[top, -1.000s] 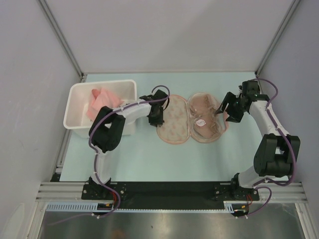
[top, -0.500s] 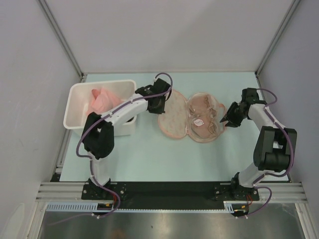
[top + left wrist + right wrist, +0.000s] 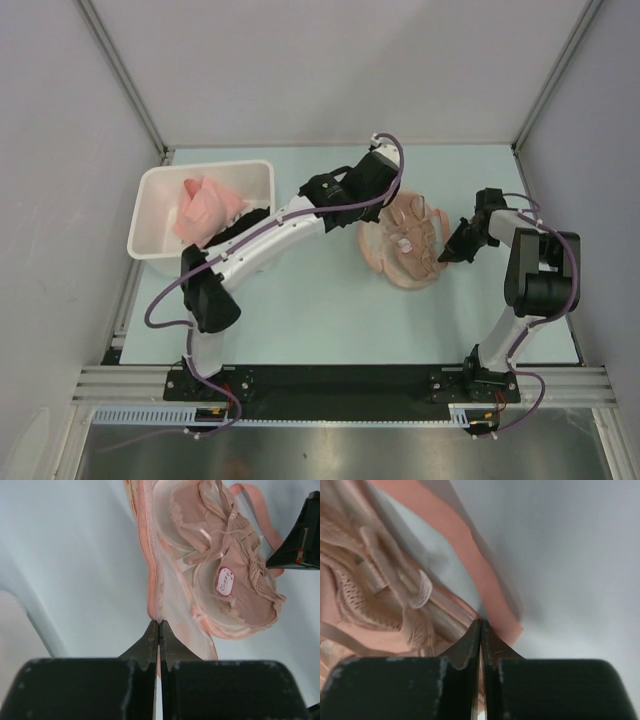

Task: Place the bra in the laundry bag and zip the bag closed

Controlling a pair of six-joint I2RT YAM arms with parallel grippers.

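Fold-over step: left gripper (image 3: 159,625) clenched on the laundry bag (image 3: 150,570) rim, right gripper (image 3: 480,622) pinching its 3 o'clock edge, bra (image 3: 235,565) inside the right lobe — swing flap toward 3 o'clock slowly, straps tucked before zipping.

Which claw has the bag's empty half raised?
The left claw, shut on the laundry bag rim, holds that half up beside the bra; the right claw pinches the opposite rim.

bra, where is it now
In the top view the bra lies in the open laundry bag, right of centre, between the left gripper and the right gripper, both pinching its rim.
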